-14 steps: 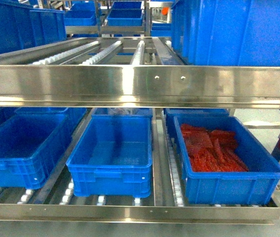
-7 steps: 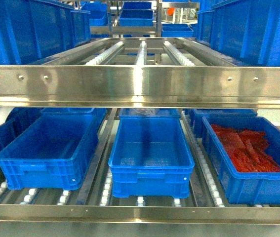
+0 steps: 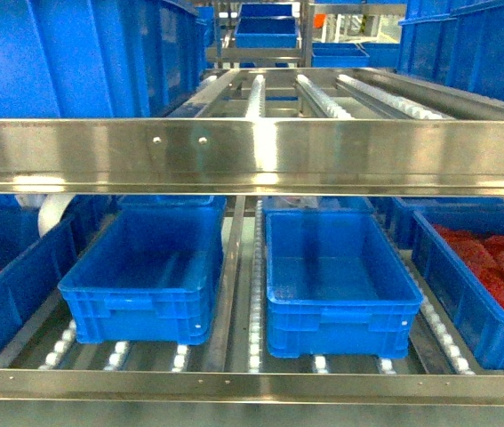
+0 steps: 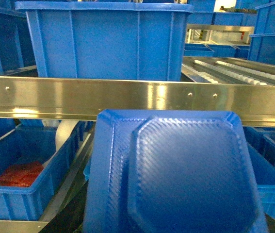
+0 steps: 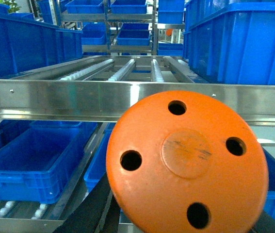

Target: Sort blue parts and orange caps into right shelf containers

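Sorting, as far as we can judge, has barely begun: both arms carry a piece and nothing blue or orange lies yet in the two crates straight ahead of us.

On the left wrist view a blue part (image 4: 176, 174) fills the lower frame, close against the camera, so we take it to be held in our left pincer, though the pincer itself is hidden behind it and we cannot tell how its jaws stand. On the right wrist view an orange cap (image 5: 188, 162), a round disc face with four holes, sits likewise right before the lens; our right pincer is covered too, and its jaws cannot be read.

From the head, we face the right shelf (image 3: 252, 156), its steel rail across the middle and roller tracks above and below. On the lower level stand two empty containers, the left one (image 3: 145, 267) and the middle one (image 3: 336, 271), side by side with a rail between. A crate at the far right (image 3: 487, 276) holds red-orange material.

Both pieces remain to be placed, each in its own crate; neither arm shows in the head view, so the reach over the rail looks not yet started.
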